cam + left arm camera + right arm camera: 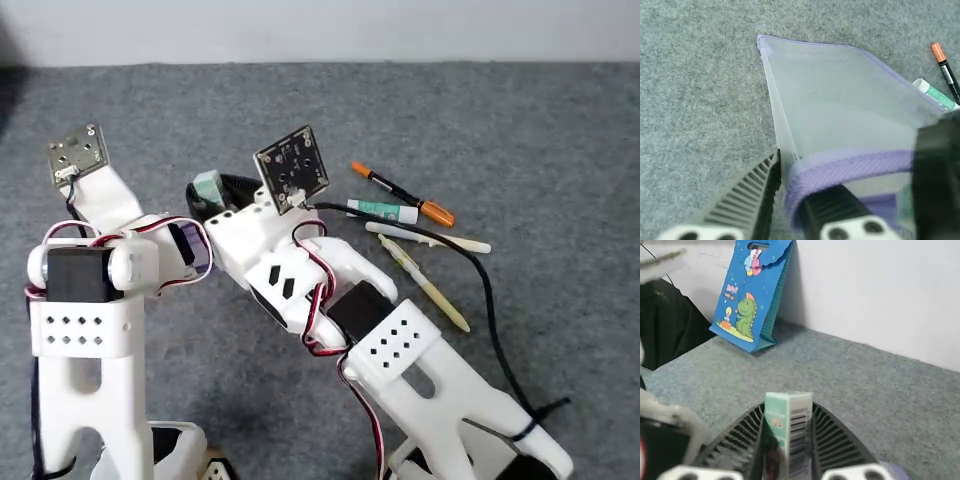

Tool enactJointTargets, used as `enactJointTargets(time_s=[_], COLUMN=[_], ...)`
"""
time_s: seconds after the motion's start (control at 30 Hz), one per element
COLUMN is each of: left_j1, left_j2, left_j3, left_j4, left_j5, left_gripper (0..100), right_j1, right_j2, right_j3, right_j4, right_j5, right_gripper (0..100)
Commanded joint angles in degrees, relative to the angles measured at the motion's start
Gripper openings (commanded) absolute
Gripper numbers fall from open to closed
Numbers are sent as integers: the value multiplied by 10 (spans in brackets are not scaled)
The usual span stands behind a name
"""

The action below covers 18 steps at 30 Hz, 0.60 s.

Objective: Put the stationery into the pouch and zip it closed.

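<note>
- The left gripper [790, 176] is pinching one wall of the translucent plastic pouch with a lilac woven zip band [840, 100]. One ribbed black finger is lying outside the wall and the other inside the mouth, pressed together on it.
- The right gripper [787, 412] is clamping a small mint-green and white cardboard box with a barcode [788, 432]. The box's long axis is running along the fingers, and its end is poking out past their tips.
- The coming move turns on this: the right gripper's black bulk is sitting just beside the left gripper, right at the pouch's mouth. The pouch's length is stretching away from both, hanging down from the left gripper over the grey felt tabletop [550, 120].
- The right gripper is pointing out over the table towards the wall, so it probably needs tipping down before the box can slide in.
- The pouch is looking empty through its wall, apart from a green patch at the mouth that may be the box.
- Four pieces are lying loose beyond the pouch's far edge, nearer the right gripper: a black marker with orange caps [400, 193], a green-and-white tube [383, 210], a white pen [430, 236] and a pale yellow pen [425, 282].
- A blue paper gift bag with a dinosaur print [752, 290] is standing far ahead of the right gripper, and I cannot tell what is in it.
</note>
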Motion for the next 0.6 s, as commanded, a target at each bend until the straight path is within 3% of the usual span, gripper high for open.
enactJointTargets(time_s=[0.0,0.33,0.57], left_j1=[-3,-3,0], left_j2=[3,3,3], left_j3=[-24,-23,-22], left_j4=[-18,-14,-14], left_j5=[6,6,6], left_gripper=[12,12,12], right_j1=[-7,-15,-15], right_j2=[-25,-30,-34], right_j3=[7,12,2], right_j4=[4,4,5], right_j5=[8,10,67], right_gripper=[12,119,60])
